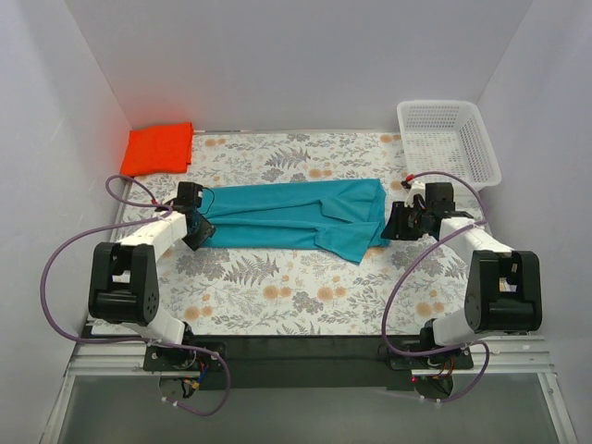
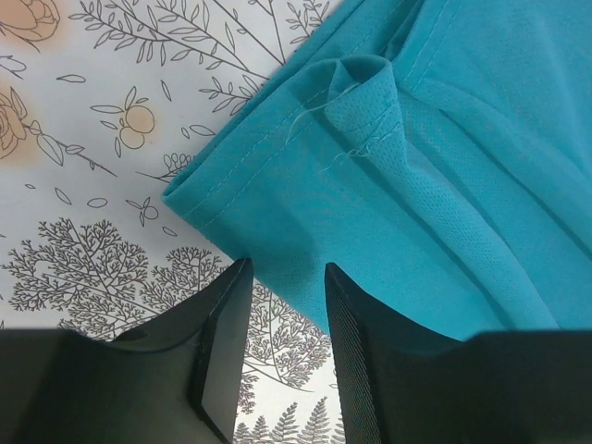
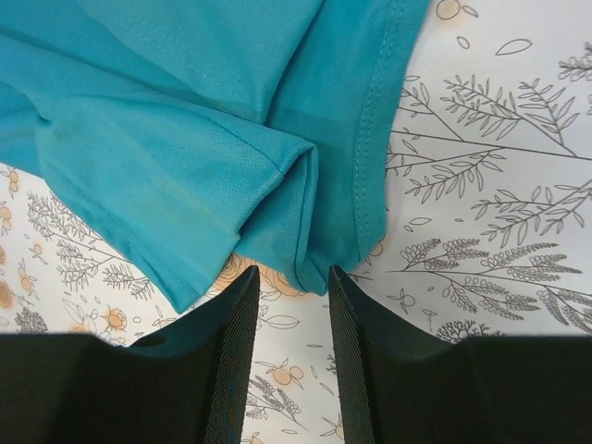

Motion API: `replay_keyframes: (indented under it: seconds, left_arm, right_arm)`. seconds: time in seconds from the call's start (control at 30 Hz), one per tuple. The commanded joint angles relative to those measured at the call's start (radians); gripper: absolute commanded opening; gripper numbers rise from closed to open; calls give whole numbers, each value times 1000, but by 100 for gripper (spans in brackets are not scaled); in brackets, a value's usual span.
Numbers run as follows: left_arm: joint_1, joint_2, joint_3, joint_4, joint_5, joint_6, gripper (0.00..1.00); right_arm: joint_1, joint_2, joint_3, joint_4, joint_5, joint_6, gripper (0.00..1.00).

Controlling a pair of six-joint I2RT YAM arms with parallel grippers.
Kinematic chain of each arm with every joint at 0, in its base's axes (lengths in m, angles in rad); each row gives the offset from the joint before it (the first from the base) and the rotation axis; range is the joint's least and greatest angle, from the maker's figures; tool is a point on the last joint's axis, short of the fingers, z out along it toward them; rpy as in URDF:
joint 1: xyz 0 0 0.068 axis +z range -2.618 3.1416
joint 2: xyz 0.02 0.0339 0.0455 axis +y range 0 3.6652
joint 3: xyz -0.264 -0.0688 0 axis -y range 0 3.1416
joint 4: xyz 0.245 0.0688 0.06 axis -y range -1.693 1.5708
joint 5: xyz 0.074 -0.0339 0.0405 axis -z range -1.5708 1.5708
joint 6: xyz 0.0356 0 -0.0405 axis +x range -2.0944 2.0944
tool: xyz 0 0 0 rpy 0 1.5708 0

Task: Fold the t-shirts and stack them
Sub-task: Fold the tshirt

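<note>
A teal t-shirt (image 1: 296, 217) lies folded lengthwise across the middle of the floral table. A folded orange t-shirt (image 1: 159, 148) lies at the back left corner. My left gripper (image 1: 197, 236) is open at the teal shirt's left end; in the left wrist view the gripper (image 2: 287, 277) has the shirt's hem corner (image 2: 240, 213) just ahead of its tips. My right gripper (image 1: 392, 225) is open at the shirt's right end; in the right wrist view the gripper (image 3: 293, 277) has a folded corner (image 3: 305, 250) just ahead of its tips. Neither holds cloth.
A white plastic basket (image 1: 449, 139) stands at the back right. White walls enclose the table on three sides. The floral tablecloth (image 1: 277, 287) is bare in front of the shirt.
</note>
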Motion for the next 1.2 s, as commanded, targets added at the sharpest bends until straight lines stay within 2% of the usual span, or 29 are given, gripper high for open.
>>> replay_keyframes:
  seconds: [0.0, 0.17, 0.33, 0.43, 0.47, 0.53, 0.57, 0.83, 1.1, 1.13, 1.17]
  left_arm:
    - [6, 5, 21, 18, -13, -1, 36]
    - [6, 14, 0, 18, -28, -9, 34]
    - [6, 22, -5, 7, -48, -6, 34]
    - [7, 26, -2, -13, -77, -14, 34]
    - [9, 26, 0, -21, -85, -21, 34]
    - [10, 26, 3, -37, -94, -26, 33]
    - [14, 26, 1, -48, -98, -27, 33]
    - [14, 43, -15, -73, -109, -30, 33]
    - [17, 66, -20, -87, -126, -32, 32]
    - [17, 69, -17, -88, -125, -34, 32]
    - [17, 71, -14, -90, -122, -34, 32]
  right_arm:
    - [1, 25, -22, 39, -55, -38, 42]
    - [0, 64, -21, 47, -49, -39, 39]
    - [0, 82, -19, 44, -28, -44, 29]
    - [-4, 87, -9, 38, -15, -44, 15]
    - [-7, 85, -4, 32, -11, -71, 7]
    - [-5, 82, 20, 9, 6, -93, 2]
    - [-34, 81, 33, -2, 12, -99, 1]
    - [-36, 148, 178, -136, 60, -171, 1]
    - [-36, 196, 214, -180, 64, -214, 2]
    - [-36, 199, 212, -179, 63, -215, 4]
    - [-36, 202, 206, -177, 60, -215, 12]
